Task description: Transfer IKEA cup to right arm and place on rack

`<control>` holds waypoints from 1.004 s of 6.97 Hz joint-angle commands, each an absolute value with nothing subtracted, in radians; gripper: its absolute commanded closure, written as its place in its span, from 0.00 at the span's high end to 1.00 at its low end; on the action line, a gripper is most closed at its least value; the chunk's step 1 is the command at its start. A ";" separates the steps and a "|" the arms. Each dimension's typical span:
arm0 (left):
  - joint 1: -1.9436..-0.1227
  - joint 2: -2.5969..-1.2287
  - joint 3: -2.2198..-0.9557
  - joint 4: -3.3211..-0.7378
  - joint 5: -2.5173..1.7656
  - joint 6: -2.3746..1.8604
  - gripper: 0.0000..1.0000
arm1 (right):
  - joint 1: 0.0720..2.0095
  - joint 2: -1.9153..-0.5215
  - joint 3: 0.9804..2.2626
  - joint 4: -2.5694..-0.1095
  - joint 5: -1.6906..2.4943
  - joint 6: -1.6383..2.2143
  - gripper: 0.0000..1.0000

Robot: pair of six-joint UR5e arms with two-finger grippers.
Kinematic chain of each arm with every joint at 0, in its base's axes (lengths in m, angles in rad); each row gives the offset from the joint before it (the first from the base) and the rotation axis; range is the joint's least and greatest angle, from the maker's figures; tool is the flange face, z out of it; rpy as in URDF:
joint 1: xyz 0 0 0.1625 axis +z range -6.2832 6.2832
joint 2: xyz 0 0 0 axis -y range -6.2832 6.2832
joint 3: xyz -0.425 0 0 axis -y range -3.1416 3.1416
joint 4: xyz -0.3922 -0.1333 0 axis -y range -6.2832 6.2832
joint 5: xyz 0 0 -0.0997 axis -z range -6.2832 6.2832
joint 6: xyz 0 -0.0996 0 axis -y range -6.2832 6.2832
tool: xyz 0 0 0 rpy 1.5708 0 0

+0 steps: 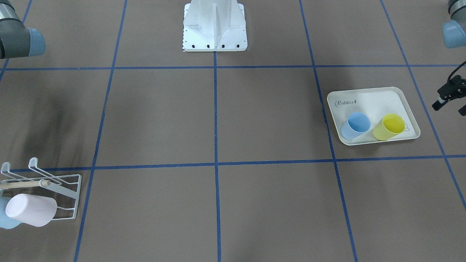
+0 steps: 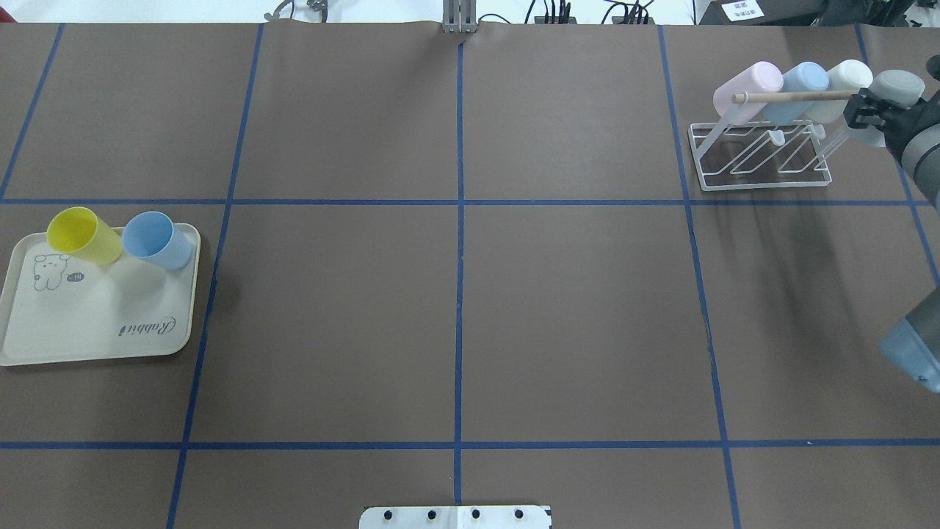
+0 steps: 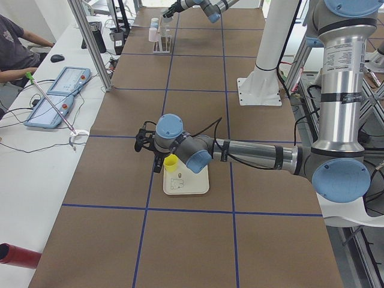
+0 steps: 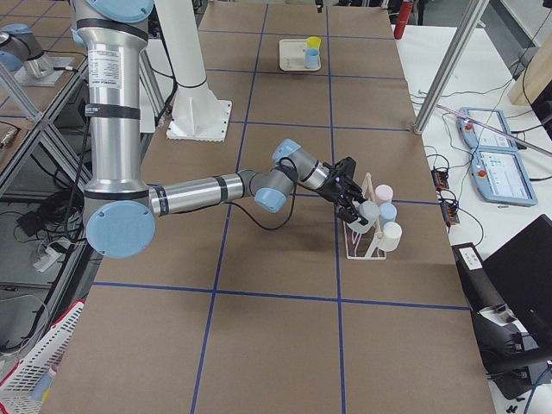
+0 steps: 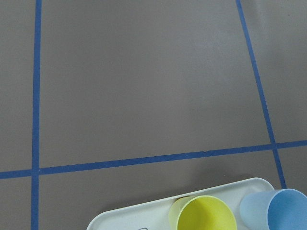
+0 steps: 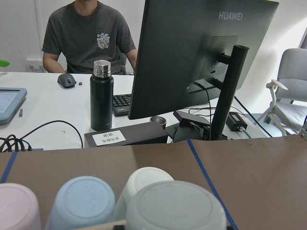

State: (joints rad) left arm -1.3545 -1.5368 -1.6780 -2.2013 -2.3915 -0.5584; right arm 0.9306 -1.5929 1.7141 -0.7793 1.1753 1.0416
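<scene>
The white wire rack (image 2: 764, 188) stands at the far right with a wooden dowel (image 2: 793, 95) across it. Pink (image 2: 749, 87), light-blue (image 2: 799, 87) and white (image 2: 844, 81) cups lean on it, bottoms up. A grey IKEA cup (image 2: 897, 87) is at the row's right end, and my right gripper (image 2: 868, 114) is shut across its middle. In the right wrist view that cup's bottom (image 6: 175, 208) fills the foreground. My left gripper (image 1: 450, 102) hangs open beside the cream tray (image 1: 367, 98), which holds a yellow cup (image 1: 389, 126) and a blue cup (image 1: 356, 124).
The robot's white base plate (image 1: 214, 32) sits at the middle of the near edge. Beyond the table's far edge are a seated person (image 6: 88, 28), a monitor (image 6: 201, 62) and a black bottle (image 6: 101, 96). Blue tape lines grid the brown tabletop.
</scene>
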 commanded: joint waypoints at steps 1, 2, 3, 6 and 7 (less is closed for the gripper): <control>-1.355 -1.537 -1.678 -2.201 -2.391 -0.558 1.00 | 0.928 -1.594 1.703 -0.779 1.169 1.042 0.00; -1.355 -1.536 -1.678 -2.201 -2.391 -0.558 1.00 | 0.924 -1.592 1.698 -0.779 1.163 1.042 0.00; -1.355 -1.534 -1.678 -2.201 -2.391 -0.558 1.00 | 0.917 -1.592 1.689 -0.779 1.152 1.042 0.00; -1.356 -1.532 -1.678 -2.201 -2.391 -0.558 1.00 | 0.904 -1.594 1.684 -0.779 1.129 1.040 0.27; -1.356 -1.532 -1.678 -2.201 -2.391 -0.558 1.00 | 0.904 -1.594 1.684 -0.779 1.129 1.031 0.79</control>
State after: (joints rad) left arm -1.3559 -1.5326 -1.6782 -2.2013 -2.3915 -0.5584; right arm 0.9044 -1.5932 1.6856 -0.7793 1.1304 1.0383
